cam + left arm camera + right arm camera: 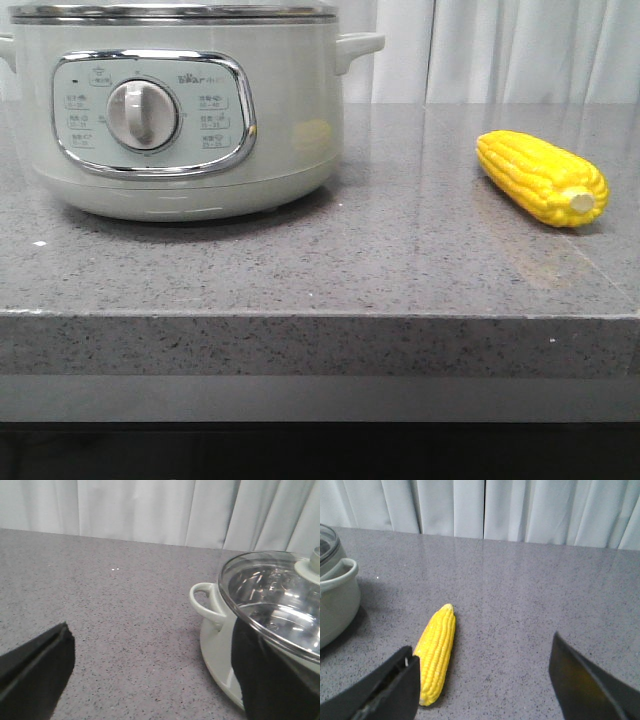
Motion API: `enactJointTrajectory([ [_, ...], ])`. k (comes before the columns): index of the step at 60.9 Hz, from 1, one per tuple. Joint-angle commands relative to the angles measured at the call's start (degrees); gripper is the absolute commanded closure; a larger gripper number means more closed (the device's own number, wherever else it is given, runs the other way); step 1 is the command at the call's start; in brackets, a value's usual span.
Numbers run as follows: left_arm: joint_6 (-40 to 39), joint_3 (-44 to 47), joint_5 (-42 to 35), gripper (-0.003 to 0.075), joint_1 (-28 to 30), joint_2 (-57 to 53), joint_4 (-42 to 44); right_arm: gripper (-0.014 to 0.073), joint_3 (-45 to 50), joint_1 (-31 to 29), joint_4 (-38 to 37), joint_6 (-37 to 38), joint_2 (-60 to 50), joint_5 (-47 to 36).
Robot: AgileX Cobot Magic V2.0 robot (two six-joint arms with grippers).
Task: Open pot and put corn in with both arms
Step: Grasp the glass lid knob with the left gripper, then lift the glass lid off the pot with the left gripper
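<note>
Right wrist view: the right gripper [482, 690] is spread wide above the counter [530, 605], corn [436, 652] beside one finger. The left gripper [150, 675] is wide too, the lidded pot [260, 625] beside it. The pot stands at the counter's left, corn well apart toward the right edge.

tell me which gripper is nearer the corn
Right. The right gripper hangs open just short of the corn, one finger beside its near end. The left gripper is by the pot, with no corn in its view.
</note>
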Motion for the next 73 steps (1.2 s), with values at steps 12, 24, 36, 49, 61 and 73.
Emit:
enactJointTrajectory([
  [12, 0.5, -22.2, 6.9, 0.0103, -10.2, 18.9, -0.8, 0.0036, -1.9, -0.3, 0.0, -0.2, 1.6, -3.8],
  [24, 0.4, -39.2, 16.3, 0.0103, -17.0, 34.4, -1.3, 0.0036, -1.9, -0.3, 0.0, -0.2, 1.6, -3.6],
  [36, 0.4, -54.9, 26.1, 0.0103, -20.4, 47.8, -1.7, 0.0036, -1.9, -0.2, 0.0, -0.2, 1.6, -3.6],
  [49, 0.4, -66.6, 30.7, 0.0103, -21.4, 58.1, -1.7, 0.0036, -1.9, -0.2, 0.0, -0.2, 1.6, -3.5],
  [61, 0.4, -69.9, 33.7, 0.0106, -21.4, 61.6, -1.7, 0.0036, -1.9, -0.2, 0.0, -0.2, 1.6, -3.3],
  [73, 0.4, -70.2, 35.7, 0.0241, -21.4, 61.6, -1.7, 0.0036, -1.9, -0.2, 0.0, -0.2, 1.6, -3.3],
])
